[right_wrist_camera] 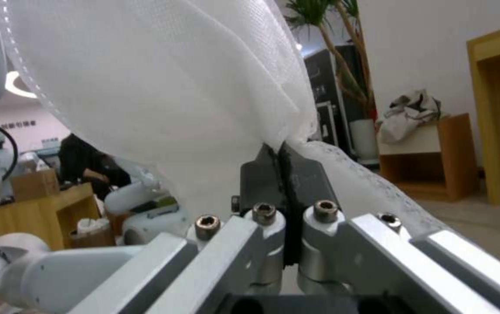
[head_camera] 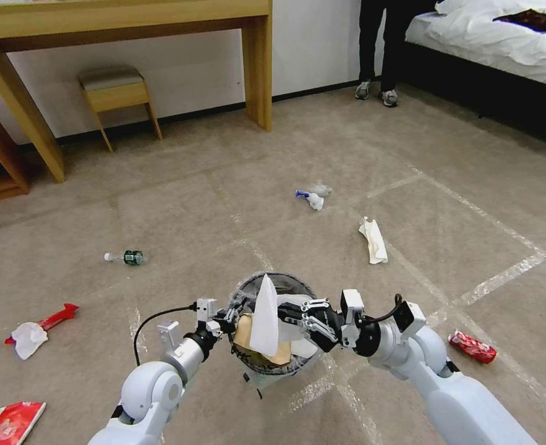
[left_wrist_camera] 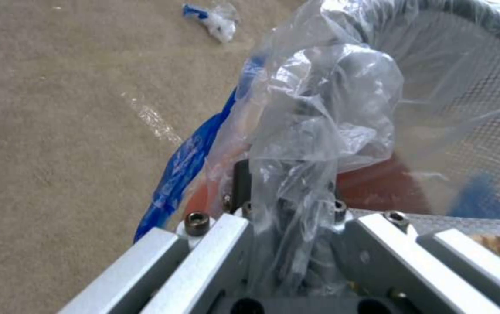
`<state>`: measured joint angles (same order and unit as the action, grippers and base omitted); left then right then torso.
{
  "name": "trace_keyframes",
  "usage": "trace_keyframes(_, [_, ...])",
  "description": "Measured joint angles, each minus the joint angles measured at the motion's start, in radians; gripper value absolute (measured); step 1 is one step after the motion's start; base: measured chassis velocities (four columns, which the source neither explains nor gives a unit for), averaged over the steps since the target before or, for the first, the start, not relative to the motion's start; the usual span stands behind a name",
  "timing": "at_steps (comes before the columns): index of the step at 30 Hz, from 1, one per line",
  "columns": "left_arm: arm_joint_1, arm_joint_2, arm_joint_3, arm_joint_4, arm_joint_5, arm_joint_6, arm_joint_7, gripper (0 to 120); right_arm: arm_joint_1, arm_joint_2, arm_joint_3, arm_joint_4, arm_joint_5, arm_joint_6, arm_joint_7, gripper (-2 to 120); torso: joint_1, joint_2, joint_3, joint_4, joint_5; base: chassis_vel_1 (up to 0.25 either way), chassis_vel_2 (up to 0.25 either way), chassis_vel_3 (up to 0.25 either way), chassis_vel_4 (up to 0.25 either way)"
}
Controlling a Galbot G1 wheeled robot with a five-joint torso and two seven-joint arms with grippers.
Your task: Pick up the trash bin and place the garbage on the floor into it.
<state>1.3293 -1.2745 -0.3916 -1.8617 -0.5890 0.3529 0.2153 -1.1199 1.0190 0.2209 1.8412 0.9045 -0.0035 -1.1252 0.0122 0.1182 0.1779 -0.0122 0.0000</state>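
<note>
Pinching a flat white slipper (head_camera: 264, 315) between closed fingers, the right gripper (head_camera: 288, 317) holds it upright over the trash bin (head_camera: 273, 364), its long axis near vertical and its lower end still above the rim. In the right wrist view the jaws are shut tight on the slipper's (right_wrist_camera: 162, 96) edge. The left gripper (head_camera: 223, 321) holds the bin at its left rim; its fingers are buried in the crinkled liner bag (left_wrist_camera: 314, 131), so I cannot tell how they stand. The bin sits between the two arms, directly under the slipper, so letting go needs only a straight drop. A bottle (head_camera: 126, 257), tissues (head_camera: 374, 240) and a red can (head_camera: 472, 346) lie scattered on the floor (head_camera: 192, 216) beyond.
</note>
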Motion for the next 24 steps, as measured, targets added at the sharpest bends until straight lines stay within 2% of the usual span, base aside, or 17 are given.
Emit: trace_keyframes(24, [0.006, 0.005, 0.015, -0.031, -0.028, 0.014, -0.002, 1, 0.033, 0.024, -0.009, -0.074, -0.022, 0.018, 0.002, 0, 0.000, 0.000, 0.000, 0.0000, 0.0000, 0.000, 0.000, 0.000, 0.000])
